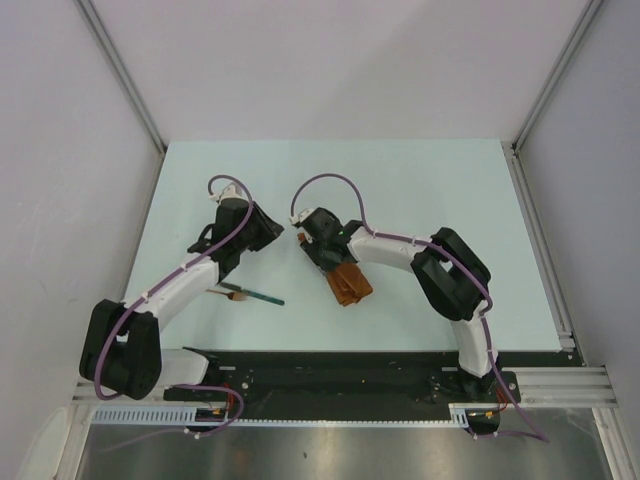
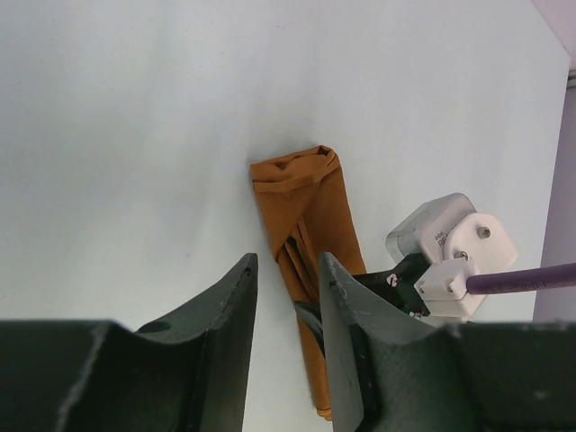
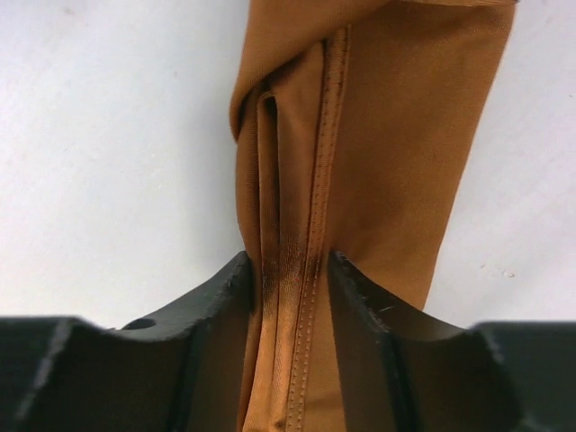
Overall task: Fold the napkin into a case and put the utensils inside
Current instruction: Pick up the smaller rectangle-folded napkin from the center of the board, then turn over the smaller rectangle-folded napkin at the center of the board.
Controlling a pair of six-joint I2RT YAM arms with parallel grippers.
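The napkin (image 1: 350,284) is a narrow, layered rust-orange strip lying on the table, forming the case. My right gripper (image 1: 333,262) is closing around the folds near its middle; the right wrist view shows its jaws (image 3: 288,261) straddling the stitched hem and layers of the cloth (image 3: 396,135). My left gripper (image 1: 279,235) is open and empty, just left of the right gripper. In its wrist view (image 2: 288,261) the strip (image 2: 306,207) lies ahead of it. The utensils lie left of the strip: one with a teal handle (image 1: 264,297), one wooden with a brown end (image 1: 238,295).
The pale green table (image 1: 420,180) is walled by grey panels at the back and both sides. A metal rail (image 1: 540,240) runs along the right edge. The right wrist's white connector and purple cable (image 2: 450,247) sit close to my left fingers.
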